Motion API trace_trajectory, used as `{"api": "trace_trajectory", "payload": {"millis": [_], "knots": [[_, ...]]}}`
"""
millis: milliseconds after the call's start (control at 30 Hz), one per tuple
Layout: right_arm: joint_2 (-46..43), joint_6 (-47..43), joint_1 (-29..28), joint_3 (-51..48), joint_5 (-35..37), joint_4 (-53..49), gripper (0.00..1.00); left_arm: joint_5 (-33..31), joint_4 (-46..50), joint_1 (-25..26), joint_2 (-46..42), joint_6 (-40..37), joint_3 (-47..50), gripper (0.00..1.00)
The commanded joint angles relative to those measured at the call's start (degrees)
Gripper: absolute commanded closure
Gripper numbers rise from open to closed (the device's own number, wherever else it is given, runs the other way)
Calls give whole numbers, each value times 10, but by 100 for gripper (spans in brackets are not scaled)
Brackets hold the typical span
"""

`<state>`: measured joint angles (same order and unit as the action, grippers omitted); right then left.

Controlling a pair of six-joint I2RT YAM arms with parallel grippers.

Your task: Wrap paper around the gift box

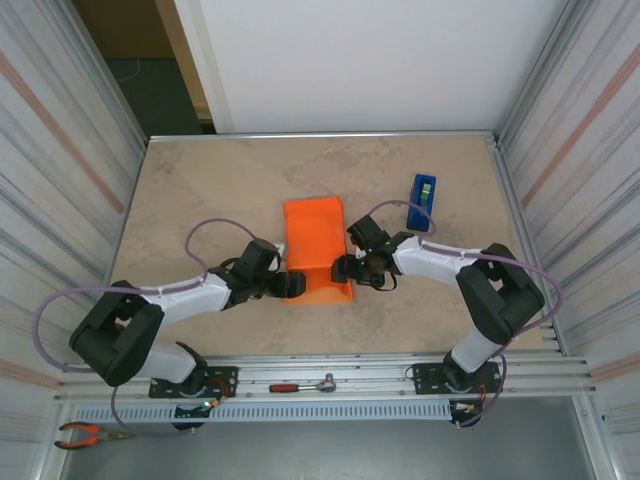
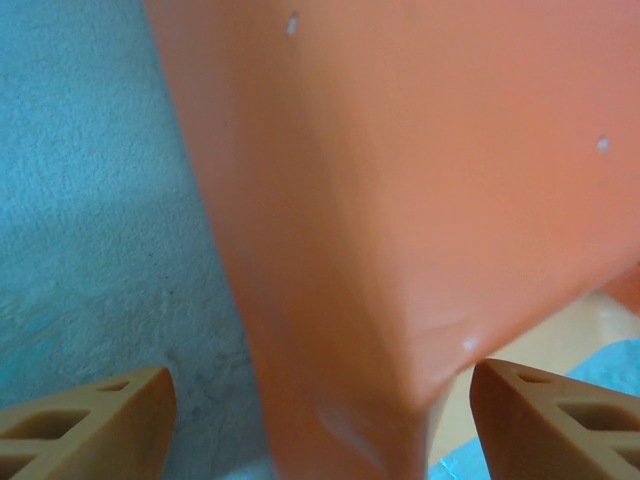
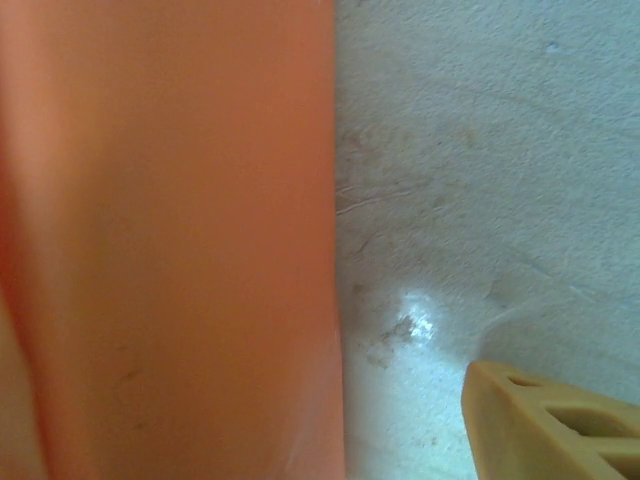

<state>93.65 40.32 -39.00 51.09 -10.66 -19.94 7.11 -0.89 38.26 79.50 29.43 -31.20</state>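
Left wrist view: left gripper [image 2: 320,425] gapes around the paper [image 2: 400,200] corner, gripping nothing, right gripper [image 1: 352,268] grip unclear; unpinned folds could spring open.

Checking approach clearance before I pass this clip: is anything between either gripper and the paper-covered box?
Nothing visible does. The left gripper sits at the near left corner of the paper-covered box, and the right gripper is by its right side. The tape dispenser lies apart, toward the far right.
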Motion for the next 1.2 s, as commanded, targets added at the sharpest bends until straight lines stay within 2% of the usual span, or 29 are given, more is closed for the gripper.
{"api": "trace_trajectory", "payload": {"millis": [0,167,267,367,500,633,733,967,1167], "knots": [[12,10,1,-4,38,4,30,-93,-33,23,10,21,5,24],[5,18,-4,-2,41,2,31,-178,-51,58,31,44,-1,32],[-1,29,-11,0,54,-4,33,-212,-48,74,51,49,-16,41],[7,53,-16,0,66,-7,39,-233,-47,89,71,52,-25,44],[22,86,-24,-1,89,3,54,-249,-49,106,90,59,-31,45],[33,98,-23,7,111,3,79,-244,-49,108,91,54,-39,43],[38,97,-18,14,114,1,89,-236,-13,108,65,30,-53,39],[34,83,-13,14,102,6,93,-186,131,100,-16,-54,-115,32],[37,80,-13,3,89,21,93,-149,237,95,49,-172,-239,26]]}}
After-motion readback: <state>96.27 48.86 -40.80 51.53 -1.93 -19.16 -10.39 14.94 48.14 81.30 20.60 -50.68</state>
